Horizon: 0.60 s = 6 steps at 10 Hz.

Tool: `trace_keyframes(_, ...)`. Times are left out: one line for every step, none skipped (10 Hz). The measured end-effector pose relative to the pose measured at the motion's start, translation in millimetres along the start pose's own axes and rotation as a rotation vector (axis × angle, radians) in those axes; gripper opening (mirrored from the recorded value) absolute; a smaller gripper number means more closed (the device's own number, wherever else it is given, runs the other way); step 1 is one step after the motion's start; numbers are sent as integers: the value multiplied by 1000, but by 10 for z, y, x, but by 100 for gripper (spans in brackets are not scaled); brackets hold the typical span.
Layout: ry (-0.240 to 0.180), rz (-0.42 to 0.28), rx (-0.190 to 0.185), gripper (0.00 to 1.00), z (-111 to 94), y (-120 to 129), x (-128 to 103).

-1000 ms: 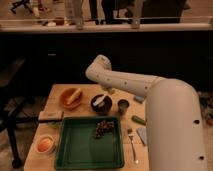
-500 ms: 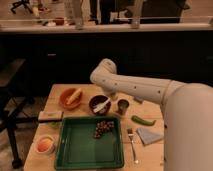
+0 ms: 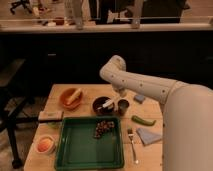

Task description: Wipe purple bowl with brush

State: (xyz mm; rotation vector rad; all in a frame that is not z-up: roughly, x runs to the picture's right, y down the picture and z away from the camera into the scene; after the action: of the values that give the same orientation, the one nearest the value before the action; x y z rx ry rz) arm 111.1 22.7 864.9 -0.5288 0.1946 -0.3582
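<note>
Near the front left corner of the wooden table (image 3: 55,102) sits a small dish (image 3: 44,144) with something orange in it, and a flat box (image 3: 50,116) lies by the left edge. Toward the back left is the orange bowl (image 3: 71,96). A green tray (image 3: 90,145) fills the front middle, with a dark cluster of grapes (image 3: 103,128) at its far side.

Just behind the tray, about mid-table, stands the purple bowl (image 3: 103,105), and the brush (image 3: 108,103) lies slanted across it, white handle rising to the right. The gripper (image 3: 120,94) hangs just above and right of the bowl at the handle's upper end; whether it actually grips the handle I cannot tell. The dark grey cup (image 3: 122,106) stands touching-close on the bowl's right.

Farther right are a blue cloth scrap (image 3: 139,98), a green vegetable (image 3: 143,120), a fork (image 3: 132,145) and a grey napkin (image 3: 148,135).

My reading: wiping is in hand, brush head inside the bowl. Next it calls for sweeping the head round the inner wall without nudging the cup (it is very near).

Against the picture half a second ago, the arm's shoulder bulk is in about the same place; bowl and brush sit about as before.
</note>
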Motion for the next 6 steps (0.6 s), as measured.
trace_keyframes(2,-1,1,0,7,-101,-38)
trace_keyframes(-2,-8,4,0,-9,-160,-112)
trace_keyframes(-12,-20,10,0,-47,-209,-230)
trace_keyframes(-30,-33,12,0,-85,-225,-341)
trace_keyframes(-42,-44,13,0,-116,-215,-385)
trace_keyframes(-65,-58,17,0,-164,-170,-450)
